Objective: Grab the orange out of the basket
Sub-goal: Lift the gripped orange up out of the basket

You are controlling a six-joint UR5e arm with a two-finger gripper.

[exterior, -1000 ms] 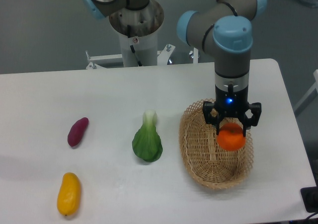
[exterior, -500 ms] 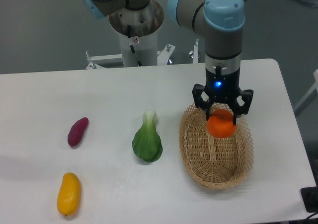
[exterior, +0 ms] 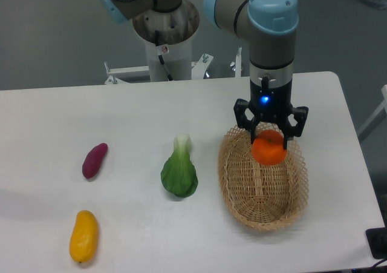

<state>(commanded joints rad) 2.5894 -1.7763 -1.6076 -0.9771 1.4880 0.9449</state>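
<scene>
Four items of food and one basket.
One orange [exterior: 269,151], one basket [exterior: 261,194], one bok choy [exterior: 179,174], one purple sweet potato [exterior: 94,160], one yellow mango [exterior: 83,236].

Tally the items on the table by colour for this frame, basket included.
Orange: 1, the orange, held by the gripper
Yellow-orange: 1, mango-like fruit
Purple: 1, sweet potato
Green: 1, bok choy
Tan: 1, wicker basket
Total: 5

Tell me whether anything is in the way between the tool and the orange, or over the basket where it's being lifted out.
Nothing visible is. The tool is already shut on the orange, holding it above the basket. The bok choy lies on the table well to the side, clear of the lift.
</scene>
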